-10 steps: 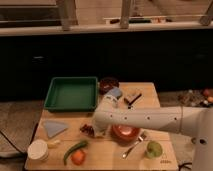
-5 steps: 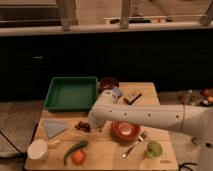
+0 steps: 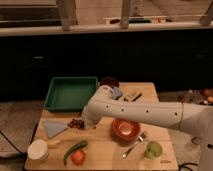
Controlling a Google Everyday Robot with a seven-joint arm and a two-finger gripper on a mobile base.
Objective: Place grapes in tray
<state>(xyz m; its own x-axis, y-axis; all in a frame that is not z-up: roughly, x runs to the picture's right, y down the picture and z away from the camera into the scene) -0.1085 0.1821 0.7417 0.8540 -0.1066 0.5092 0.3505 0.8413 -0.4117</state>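
Gripper (image 3: 90, 123) low over the board (image 3: 105, 151), just right of the grapes (image 3: 75, 123) — it grips them | grapes hang from the gripper over the board, near the tray (image 3: 51, 96) — outside it

Worktop (image 3: 105, 152) clutter: orange bowl (image 3: 124, 129) near centre, claw (image 3: 89, 124) just at its 9 o'clock. Maroon bowl (image 3: 108, 81) at 12, tan block (image 3: 131, 95) at 1. Green apple (image 3: 153, 149) at 4, metal utensil (image 3: 134, 145) beside it. White cup (image 3: 38, 149) at 8. Green vegetable (image 3: 74, 149) and orange-red fruit (image 3: 78, 157) at 7. Grey-blue wedge (image 3: 52, 128) at 9.
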